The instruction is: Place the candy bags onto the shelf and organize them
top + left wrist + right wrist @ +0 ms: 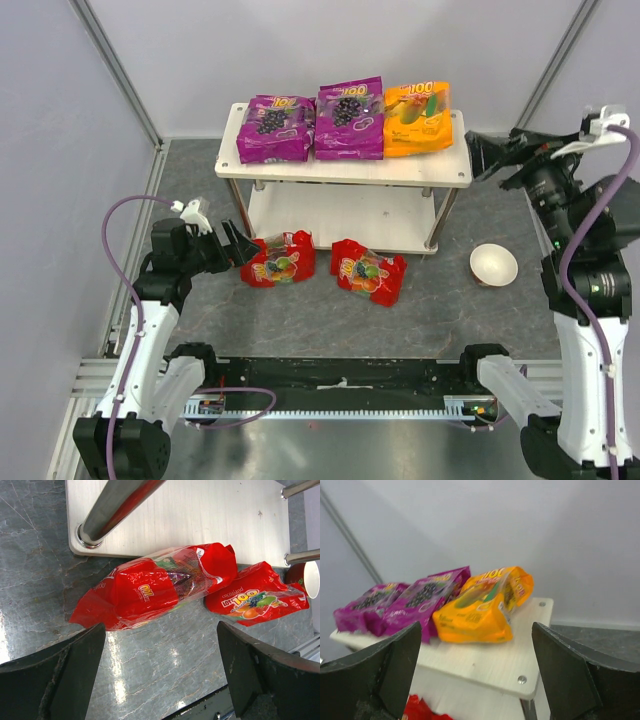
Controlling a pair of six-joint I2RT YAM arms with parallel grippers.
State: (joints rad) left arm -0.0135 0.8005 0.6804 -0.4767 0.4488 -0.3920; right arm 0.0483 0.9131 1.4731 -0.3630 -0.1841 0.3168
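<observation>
Two purple bags and the orange-yellow bag lie side by side on the shelf's top board. Two red bags lie on the table in front of the shelf's lower board. My left gripper is open and empty, just left of the nearer red bag; the other red bag lies beyond it. My right gripper is open and empty, off the shelf's right end, facing the orange-yellow bag and purple bags.
A small white bowl stands on the table right of the shelf. Metal posts join the boards. Grey walls and a frame rail enclose the table at the left and back.
</observation>
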